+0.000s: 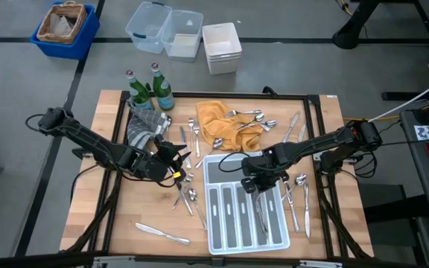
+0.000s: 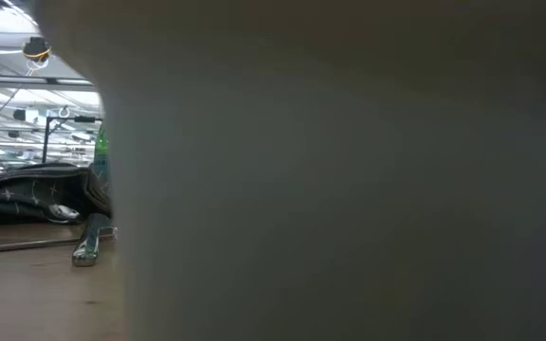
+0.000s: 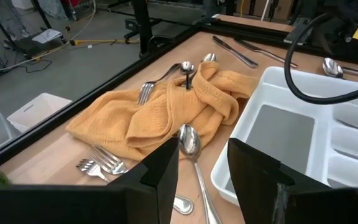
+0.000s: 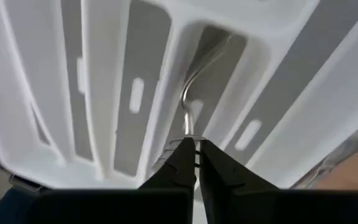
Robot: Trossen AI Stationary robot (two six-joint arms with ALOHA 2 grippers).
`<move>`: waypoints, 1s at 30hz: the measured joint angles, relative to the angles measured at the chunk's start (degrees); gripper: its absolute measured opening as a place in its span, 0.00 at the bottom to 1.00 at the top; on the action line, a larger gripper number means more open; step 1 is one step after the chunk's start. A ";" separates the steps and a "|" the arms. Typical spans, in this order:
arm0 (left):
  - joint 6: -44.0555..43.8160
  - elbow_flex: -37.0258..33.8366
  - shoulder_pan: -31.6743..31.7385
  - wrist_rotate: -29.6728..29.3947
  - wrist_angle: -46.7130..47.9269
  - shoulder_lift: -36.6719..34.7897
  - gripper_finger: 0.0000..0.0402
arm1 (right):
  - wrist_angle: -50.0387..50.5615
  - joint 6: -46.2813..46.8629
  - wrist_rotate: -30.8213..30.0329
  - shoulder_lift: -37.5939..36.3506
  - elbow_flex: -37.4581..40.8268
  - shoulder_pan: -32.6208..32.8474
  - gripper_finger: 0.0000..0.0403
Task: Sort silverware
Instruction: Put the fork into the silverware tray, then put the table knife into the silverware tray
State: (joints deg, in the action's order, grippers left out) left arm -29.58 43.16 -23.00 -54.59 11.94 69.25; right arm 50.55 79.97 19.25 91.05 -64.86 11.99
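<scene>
While the right tool (image 4: pixel 194 158) hangs low over the white tray (image 1: pixel 216 240), its dark fingers (image 4: pixel 178 163) are nearly together around the end of a slim metal piece (image 4: pixel 194 93) whose curved shank runs down into one of the long slots; whether it is a fork or a spoon cannot be told. This looks like the placing step: the piece is at its compartment, and the next move calls for the fingers to part fully and the arm to lift straight clear without dragging it out again.

More silverware (image 1: pixel 187 195) lies loose on the wooden worktop (image 1: pixel 125 223) beside the tray, bright and smooth, with a table knife (image 1: pixel 162 234) apart near the front edge and other pieces (image 1: pixel 296 195) on the tray's far side. A spoon (image 3: pixel 190 140), polished and round-bowled, rests against a crumpled yellow cloth (image 3: pixel 166 112), soft and ribbed in weave, with forks (image 3: pixel 101 163) just beside it.

Left tool (image 3: pixel 201 171) hovers released over that spoon, jaws partly open. Two green bottles (image 1: pixel 149 91) stand at the worktop's back corner beside a grey patterned cloth (image 1: pixel 144 126). Moulded plastic gives the tray smooth, rounded walls.
</scene>
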 joint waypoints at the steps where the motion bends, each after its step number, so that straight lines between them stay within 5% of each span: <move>1: -0.02 0.00 0.00 0.00 0.00 0.00 0.32 | 0.21 -0.65 -0.93 0.00 0.00 0.00 0.04; 7: -0.02 0.00 0.00 0.00 -0.02 0.00 0.32 | 0.75 -2.60 -2.52 0.00 0.00 0.00 0.06; 16: -0.02 0.00 0.00 0.27 -0.04 0.00 0.32 | 0.78 -3.96 -6.20 0.00 0.02 0.00 0.26; 22: 0.00 0.00 0.00 3.19 0.00 0.00 0.32 | 0.70 -3.96 -5.87 0.00 0.02 0.00 0.27; 30: 0.99 0.00 0.00 22.58 2.11 0.00 0.32 | -7.31 -8.96 -0.08 0.00 0.02 0.09 0.23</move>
State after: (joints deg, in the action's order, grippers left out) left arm -28.60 43.16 -23.00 -32.01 14.05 69.25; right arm 43.24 71.01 19.17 91.05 -64.84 12.08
